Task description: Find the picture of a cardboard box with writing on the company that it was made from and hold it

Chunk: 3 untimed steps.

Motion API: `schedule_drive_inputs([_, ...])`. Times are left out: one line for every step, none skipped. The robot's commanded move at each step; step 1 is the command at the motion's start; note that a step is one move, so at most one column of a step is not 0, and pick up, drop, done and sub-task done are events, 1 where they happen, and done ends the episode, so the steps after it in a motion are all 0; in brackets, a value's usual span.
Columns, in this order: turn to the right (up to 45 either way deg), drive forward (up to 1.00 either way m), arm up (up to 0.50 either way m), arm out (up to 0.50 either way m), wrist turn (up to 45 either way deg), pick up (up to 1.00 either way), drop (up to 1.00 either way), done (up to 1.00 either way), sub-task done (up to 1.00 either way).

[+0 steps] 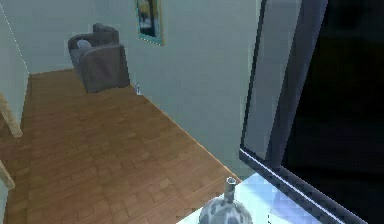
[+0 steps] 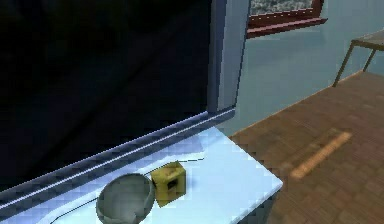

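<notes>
yellow box point(image 2: 169, 180) lying just beside grey vessel point(image 2: 126, 198) on pale tabletop point(image 2: 235, 170) under dark screen point(image 2: 100, 70), likely set there as decor; gripper state impossible to tell.

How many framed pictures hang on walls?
1: one picture right of the armchair in the forward view; more may be hidden.

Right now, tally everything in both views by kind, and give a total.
Screen: 1
Wall pictures: 1
Window: 1
Armchair: 1
Tables: 2
Grey vase: 1
Yellow box: 1
Grey bowl: 1
Total: 9
</notes>
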Motion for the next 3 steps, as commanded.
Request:
schedule_drive_inputs([0.0,0.0,0.3,0.0,0.0,0.0,0.0,0.0,0.0])
schedule_drive_inputs([0.0,0.0,0.0,0.16,0.0,0.0,0.0,0.0,0.0])
schedule_drive_inputs([0.0,0.0,0.0,0.0,45.0,0.0,0.0,0.0,0.0])
